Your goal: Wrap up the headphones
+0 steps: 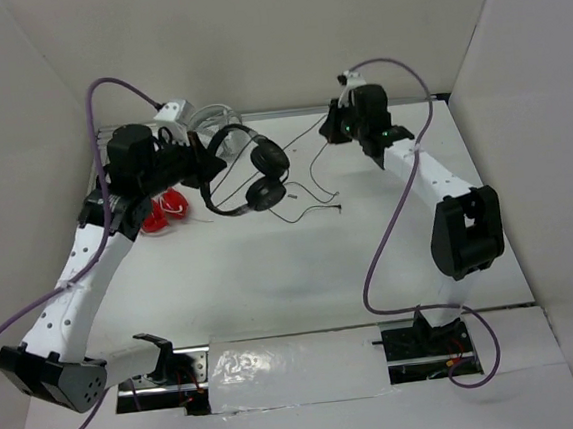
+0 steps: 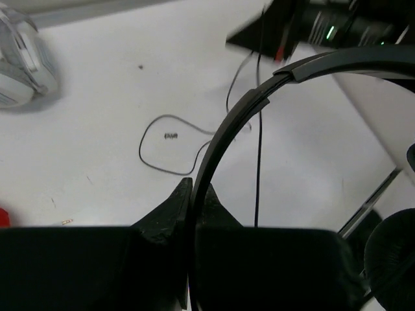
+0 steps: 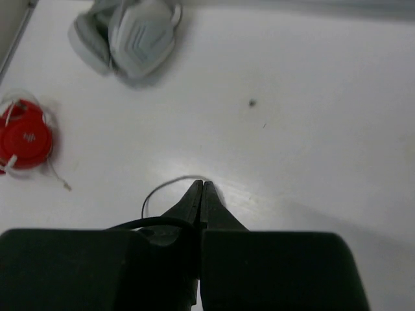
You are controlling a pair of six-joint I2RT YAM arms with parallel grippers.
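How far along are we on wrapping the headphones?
Done: the left gripper is shut on the headband, holding the headphones raised above the table. In hand: the right gripper is pinched on the cord, holding it out to the side. Left: the rest of the wrapping. The cord already runs around the headband, and slack cord lies looped on the table.

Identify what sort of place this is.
Probably a lab robot test cell: white table boxed by white panel walls, two white robot arms bolted at its near edge, small black on-ear headphones and grey-white over-ear headphones as props.
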